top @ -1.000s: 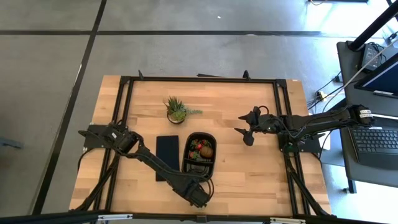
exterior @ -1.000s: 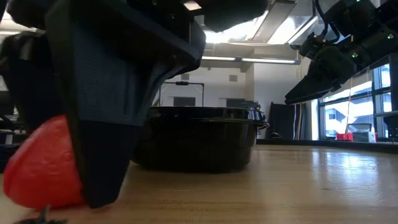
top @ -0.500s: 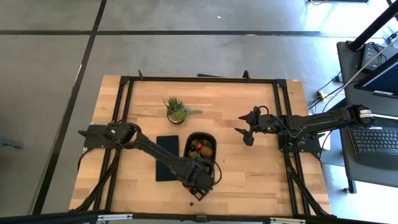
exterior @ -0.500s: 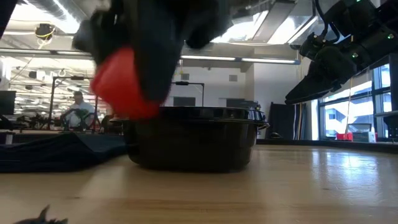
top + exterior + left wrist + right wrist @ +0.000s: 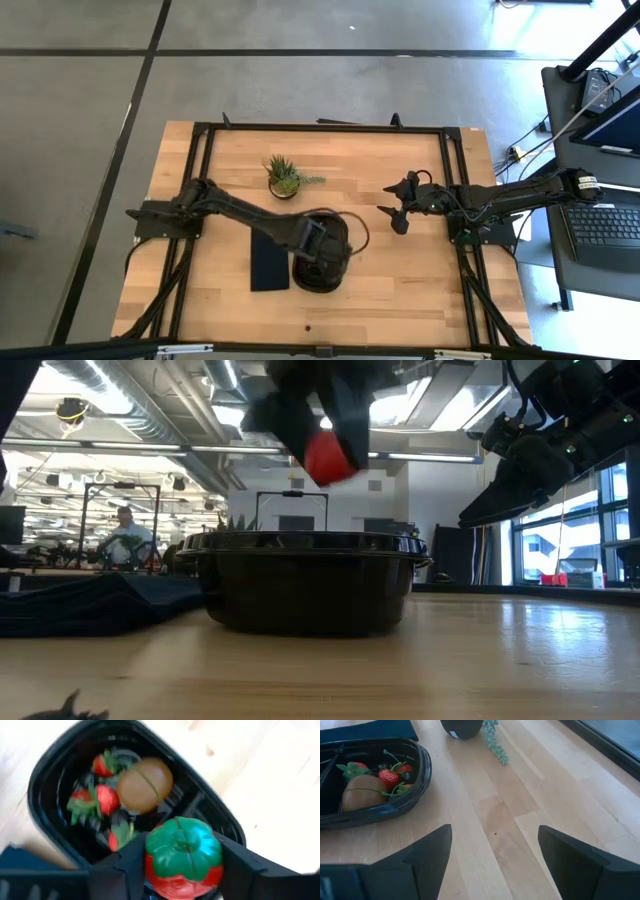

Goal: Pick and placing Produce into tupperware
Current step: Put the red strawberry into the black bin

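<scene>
My left gripper [image 5: 183, 866] hangs over the black tupperware [image 5: 47, 767], shut on a red strawberry with a green cap [image 5: 183, 855]. In the low view the strawberry [image 5: 328, 457] is well above the tupperware's rim [image 5: 310, 540]. Inside the tupperware lie several red strawberries [image 5: 102, 797] and a brown kiwi [image 5: 145, 785]. In the high view the left arm covers most of the tupperware [image 5: 322, 285]. My right gripper [image 5: 395, 212] waits open in the air to the tupperware's right, and its own view shows the tupperware [image 5: 420, 775] from the side. My left gripper pinches the strawberry between its two fingers [image 5: 125, 867], one on each side of the red body [image 5: 172, 882]. The fingers come from above, pointing down. The strawberry is lifted clear, green cap facing the wrist camera, over the tupperware's near end.
A spiky green potted plant [image 5: 285, 177] stands on the far side of the tupperware. A flat dark rectangular panel [image 5: 268, 262] lies along its left side. A small dark speck [image 5: 307, 326] sits near the near edge. Bare wood lies to the tupperware's right.
My left gripper has lifted the strawberry off the table near the near edge. It has carried it up and toward the far edge, to above the tupperware. The right arm has kept still.
</scene>
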### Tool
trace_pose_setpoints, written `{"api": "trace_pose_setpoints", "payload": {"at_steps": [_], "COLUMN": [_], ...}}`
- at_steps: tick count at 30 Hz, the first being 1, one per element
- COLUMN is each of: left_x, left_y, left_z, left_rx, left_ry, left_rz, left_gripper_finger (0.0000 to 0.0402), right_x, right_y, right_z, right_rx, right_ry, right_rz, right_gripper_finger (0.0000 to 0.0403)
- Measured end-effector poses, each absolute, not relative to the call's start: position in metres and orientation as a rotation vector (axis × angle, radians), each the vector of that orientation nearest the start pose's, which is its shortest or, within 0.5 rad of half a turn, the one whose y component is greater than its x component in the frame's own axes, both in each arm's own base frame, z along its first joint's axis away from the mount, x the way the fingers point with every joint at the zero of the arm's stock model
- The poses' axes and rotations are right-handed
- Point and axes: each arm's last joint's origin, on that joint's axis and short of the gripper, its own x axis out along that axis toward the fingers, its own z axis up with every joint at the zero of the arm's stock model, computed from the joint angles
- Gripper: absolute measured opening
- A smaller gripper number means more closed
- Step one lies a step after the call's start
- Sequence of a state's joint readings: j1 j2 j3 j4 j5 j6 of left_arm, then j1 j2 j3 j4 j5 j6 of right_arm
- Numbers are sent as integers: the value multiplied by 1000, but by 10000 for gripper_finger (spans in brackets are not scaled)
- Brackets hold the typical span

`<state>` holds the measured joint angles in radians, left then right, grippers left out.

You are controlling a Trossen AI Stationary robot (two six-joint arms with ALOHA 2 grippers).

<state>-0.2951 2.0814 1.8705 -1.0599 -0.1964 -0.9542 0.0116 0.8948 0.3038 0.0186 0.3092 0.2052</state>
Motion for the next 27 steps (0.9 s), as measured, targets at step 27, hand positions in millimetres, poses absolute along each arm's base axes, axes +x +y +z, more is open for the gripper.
{"api": "trace_pose_setpoints", "payload": {"at_steps": [27], "left_x": [432], "left_y": [-99], "left_z": [217], "left_rx": [-451], "left_ry": [1182], "left_rz": [502], "left_gripper_finger": [201], "right_x": [169], "right_y": [-7], "right_z": [167], "right_rx": [100], "right_ry": [581], "right_rz": [-350], "right_gripper_finger": [298]}}
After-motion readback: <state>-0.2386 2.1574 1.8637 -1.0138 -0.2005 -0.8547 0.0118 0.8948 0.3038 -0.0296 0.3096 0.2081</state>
